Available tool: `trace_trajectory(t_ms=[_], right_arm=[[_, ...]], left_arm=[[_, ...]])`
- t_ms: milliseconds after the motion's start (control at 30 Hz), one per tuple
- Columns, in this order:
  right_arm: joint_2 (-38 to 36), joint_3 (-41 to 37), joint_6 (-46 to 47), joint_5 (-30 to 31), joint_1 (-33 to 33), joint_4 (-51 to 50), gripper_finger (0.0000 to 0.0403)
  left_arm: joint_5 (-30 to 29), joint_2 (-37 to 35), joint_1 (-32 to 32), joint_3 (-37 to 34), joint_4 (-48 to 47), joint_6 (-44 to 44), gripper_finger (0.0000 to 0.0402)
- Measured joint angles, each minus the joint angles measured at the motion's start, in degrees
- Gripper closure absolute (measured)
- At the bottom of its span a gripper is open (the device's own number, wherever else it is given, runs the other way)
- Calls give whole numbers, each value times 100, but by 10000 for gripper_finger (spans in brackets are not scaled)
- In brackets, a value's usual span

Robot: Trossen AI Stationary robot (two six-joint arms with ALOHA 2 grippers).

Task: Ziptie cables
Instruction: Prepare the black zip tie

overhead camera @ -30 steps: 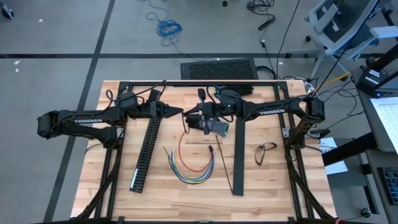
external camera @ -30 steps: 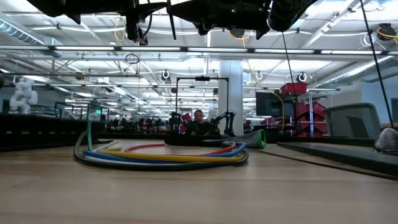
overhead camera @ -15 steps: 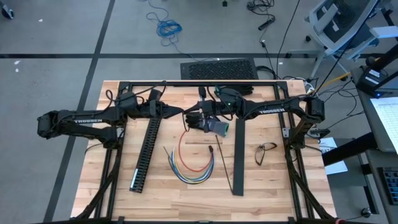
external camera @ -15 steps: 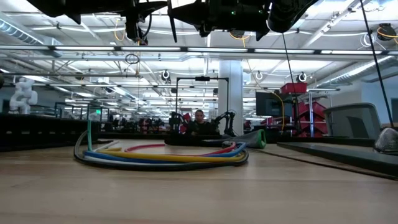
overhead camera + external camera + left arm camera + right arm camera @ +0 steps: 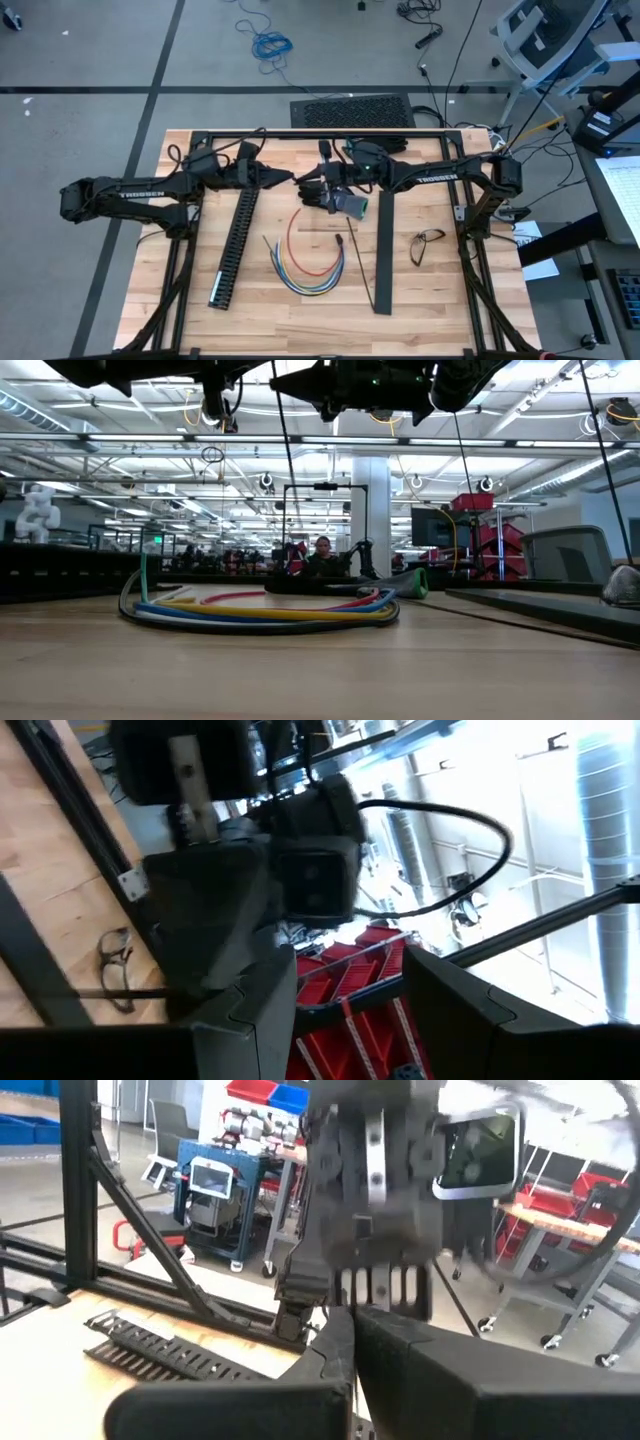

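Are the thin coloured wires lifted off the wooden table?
No, the coloured wires lie flat on the wooden table, with both arms hovering elsewhere.

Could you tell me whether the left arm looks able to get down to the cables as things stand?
Probably yes. The cables lie loose on the table with nothing on them. The left pincer hangs above and behind them, facing the right pincer; the slotted black duct lies off to one side.

slotted duct (image 5: 233, 243), black bar (image 5: 381, 255), eyeglasses (image 5: 427, 244)
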Motion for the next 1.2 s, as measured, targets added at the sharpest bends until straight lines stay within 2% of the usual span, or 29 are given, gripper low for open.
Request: trace_trajectory(t_ms=[233, 400, 500, 567, 667, 733, 800, 867, 933, 1100, 1200], right_arm=[[0, -1, 0, 1, -2, 25, 403], [-11, -1, -2, 8, -27, 315, 403], [-96, -1, 39, 13, -161, 389, 403], [-184, 3, 482, 34, -287, 503, 403], [-290, 206, 1729, 102, -469, 530, 403], [-299, 367, 2873, 506, -547, 504, 403], [-250, 477, 4513, 1029, -605, 327, 403], [-144, 526, 6074, 1102, -699, 217, 403], [-64, 521, 7226, 1099, -730, 115, 403], [117, 528, 8686, 1083, -661, -113, 403], [328, 528, 9379, 1087, -556, -164, 403]], left_arm=[[28, -1, 0, 0, -6, 51, 223], [474, -325, 51, 0, -130, 1186, 223], [610, -752, 145, 2, -785, 1865, 223], [598, -1169, 165, 2, -1724, 2509, 223], [108, -1717, 69, 2, -3090, 3860, 224], [-354, -1759, -91, 2, -3527, 4883, 224], [-781, -1747, -236, 7, -3538, 6020, 224], [-954, -1664, -417, 7, -3473, 7504, 224], [-1184, -1518, -660, 7, -3520, 8922, 224], [-1934, -1032, -1378, 6, -3679, 12098, 224], [-2709, -755, -1869, 2, -3676, 14095, 224]])
